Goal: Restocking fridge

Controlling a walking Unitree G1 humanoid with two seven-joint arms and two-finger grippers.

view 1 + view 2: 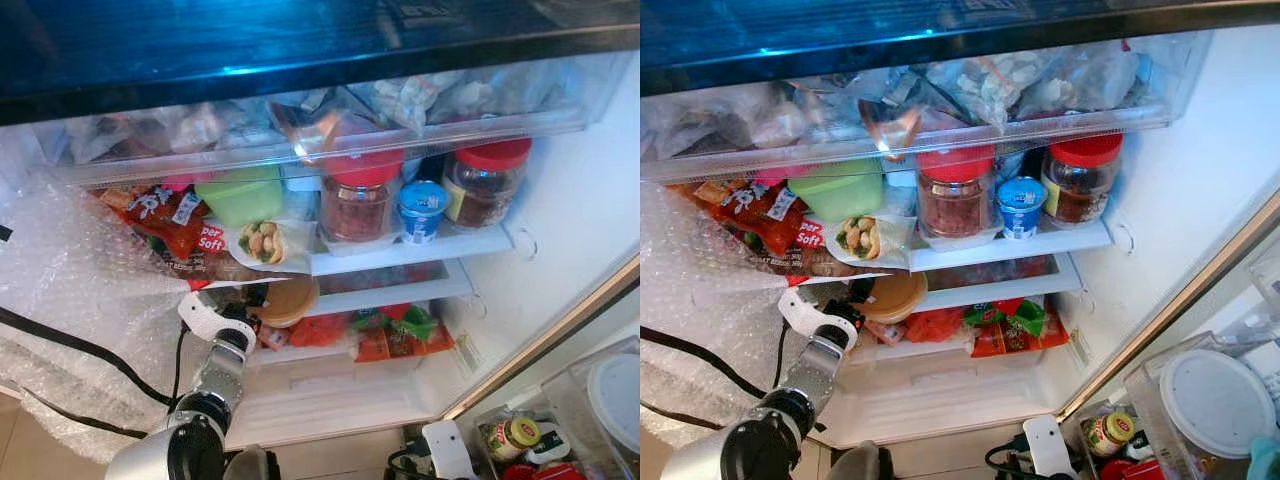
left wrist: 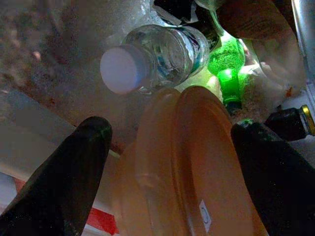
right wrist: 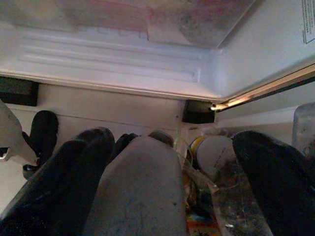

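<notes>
A round tub with an orange lid (image 1: 285,298) hangs at the front edge of the fridge's lower shelf (image 1: 400,292). My left gripper (image 1: 243,320) reaches up to it from below. In the left wrist view, the two black fingers (image 2: 74,172) press on either side of the tub (image 2: 197,167), so the gripper (image 2: 171,129) is shut on it. Behind the tub lie a clear water bottle (image 2: 157,54) and a green bottle (image 2: 227,73). My right gripper (image 3: 182,187) hangs low by the fridge's base, open and holding nothing.
Two red-lidded jars (image 1: 358,200) (image 1: 485,180), a blue cup (image 1: 422,210), a green box (image 1: 242,195) and a wrap (image 1: 262,240) crowd the shelf above. Bubble wrap (image 1: 70,290) and a black cable (image 1: 80,350) lie to the left. A clear bin of jars (image 1: 560,420) stands at lower right.
</notes>
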